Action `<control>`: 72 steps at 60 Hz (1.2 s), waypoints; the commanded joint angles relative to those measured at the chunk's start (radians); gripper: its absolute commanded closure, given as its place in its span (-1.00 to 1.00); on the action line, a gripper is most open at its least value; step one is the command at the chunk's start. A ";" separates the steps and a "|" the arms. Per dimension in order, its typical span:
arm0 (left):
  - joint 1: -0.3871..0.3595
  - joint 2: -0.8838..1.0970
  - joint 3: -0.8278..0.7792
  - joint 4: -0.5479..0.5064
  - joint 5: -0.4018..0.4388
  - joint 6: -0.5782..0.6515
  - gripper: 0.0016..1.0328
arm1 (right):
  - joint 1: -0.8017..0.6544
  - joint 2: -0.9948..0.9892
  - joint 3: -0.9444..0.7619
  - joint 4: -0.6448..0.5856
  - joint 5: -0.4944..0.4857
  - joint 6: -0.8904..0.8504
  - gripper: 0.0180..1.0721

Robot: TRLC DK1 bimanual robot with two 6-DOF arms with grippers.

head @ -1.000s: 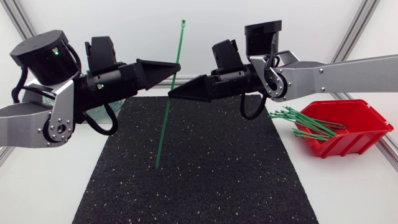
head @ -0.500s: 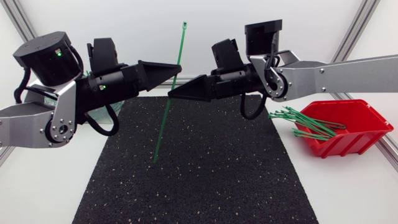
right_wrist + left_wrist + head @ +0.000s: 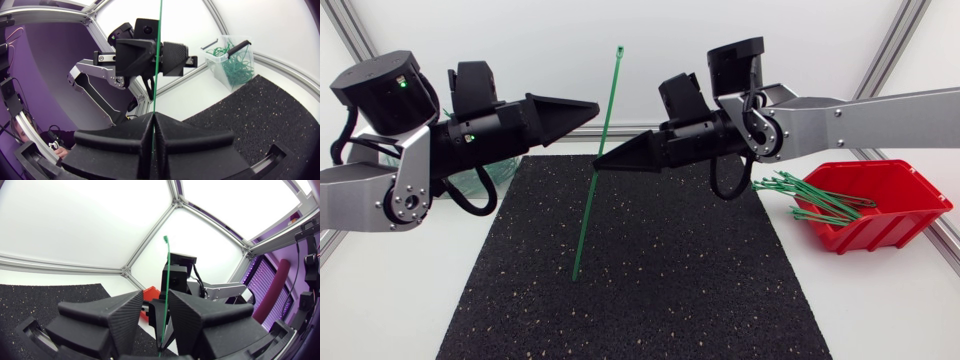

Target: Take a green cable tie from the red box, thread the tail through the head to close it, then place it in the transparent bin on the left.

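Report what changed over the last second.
The left end effector drew back toward its own side and now stands clear of the green cable tie, fingers apart; a second ago its tip was at the tie. The right end effector dipped slightly, and the tie with it. Unchanged: the right end effector's grip on the tie, the tie near upright over the black mat, the red box.

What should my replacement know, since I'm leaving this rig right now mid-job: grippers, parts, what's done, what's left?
Right gripper: shut on the green cable tie, held upright over the mat, straight, head up.
Left gripper: open, beside the tie's upper part, not gripping.
Red box: at the right, more ties inside.
Transparent bin: at the left, ties inside.
Done: tie picked. Left: thread tail through head, bin it.
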 commanded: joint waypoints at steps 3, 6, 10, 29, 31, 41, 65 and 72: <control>0.034 -0.013 0.017 -0.004 0.067 -0.023 0.00 | -0.009 0.005 0.061 -0.171 0.001 -0.171 0.88; 0.051 -0.019 0.021 -0.009 0.112 -0.023 -0.02 | -0.009 0.013 0.081 -0.266 0.016 -0.256 0.88; 0.074 -0.025 0.029 -0.017 0.170 -0.021 -0.03 | -0.006 0.017 0.104 -0.393 0.047 -0.376 0.88; 0.136 -0.014 -0.003 -0.021 0.351 0.064 -0.05 | 0.017 0.013 0.125 -0.628 0.177 -0.615 0.88; 0.133 -0.007 -0.006 -0.021 0.358 0.078 -0.05 | 0.017 0.014 0.125 -0.643 0.188 -0.632 0.88; 0.111 0.059 -0.011 -0.024 0.371 0.161 -0.05 | 0.020 0.014 0.114 -0.692 0.234 -0.697 0.88; 0.047 0.139 -0.039 -0.050 0.369 0.370 -0.04 | 0.037 0.030 0.062 -0.760 0.245 -0.796 0.88; 0.027 0.128 -0.037 -0.059 0.358 0.368 -0.04 | 0.041 0.033 0.045 -0.761 0.245 -0.803 0.88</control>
